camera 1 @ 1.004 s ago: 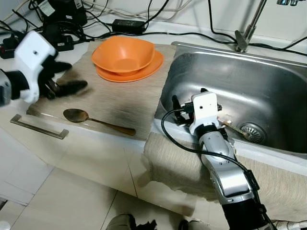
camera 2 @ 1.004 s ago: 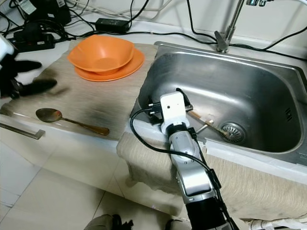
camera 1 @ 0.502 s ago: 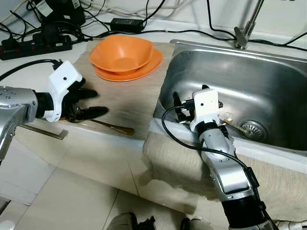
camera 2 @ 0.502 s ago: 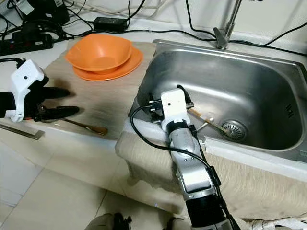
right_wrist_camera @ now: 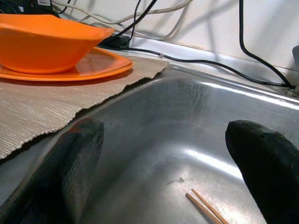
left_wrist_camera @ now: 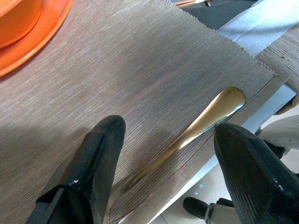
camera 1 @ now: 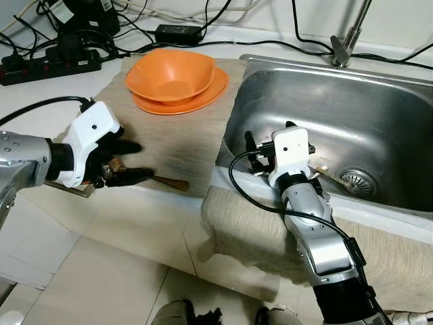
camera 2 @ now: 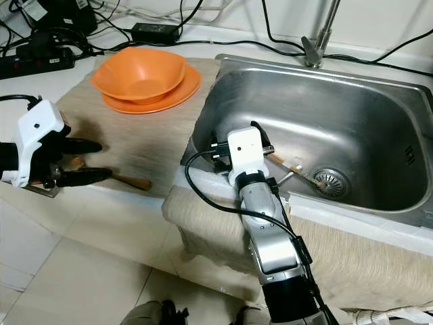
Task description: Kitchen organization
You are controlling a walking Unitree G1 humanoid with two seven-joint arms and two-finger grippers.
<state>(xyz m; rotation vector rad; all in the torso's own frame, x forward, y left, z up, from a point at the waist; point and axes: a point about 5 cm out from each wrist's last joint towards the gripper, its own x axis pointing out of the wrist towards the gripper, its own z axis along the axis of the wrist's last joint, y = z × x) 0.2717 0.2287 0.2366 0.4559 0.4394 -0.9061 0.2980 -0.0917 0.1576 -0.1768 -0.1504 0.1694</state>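
A gold-toned metal spoon (left_wrist_camera: 196, 126) is straddled by the spread, empty black fingers of the left gripper (camera 1: 130, 161) at the front edge of a ribbed beige mat (camera 1: 183, 139) on the counter. For a sound pickup, the fingers are best lowered flat and closed across the slim, smooth handle, which could slip. Behind, a glossy orange bowl (camera 1: 172, 74) is nested on a matching plate (camera 1: 210, 95). The right gripper (right_wrist_camera: 168, 154), fingers wide and empty, is held over the stainless steel sink (camera 1: 379, 115), where thin wooden chopsticks (right_wrist_camera: 205, 208) lie near the drain (camera 1: 356, 179).
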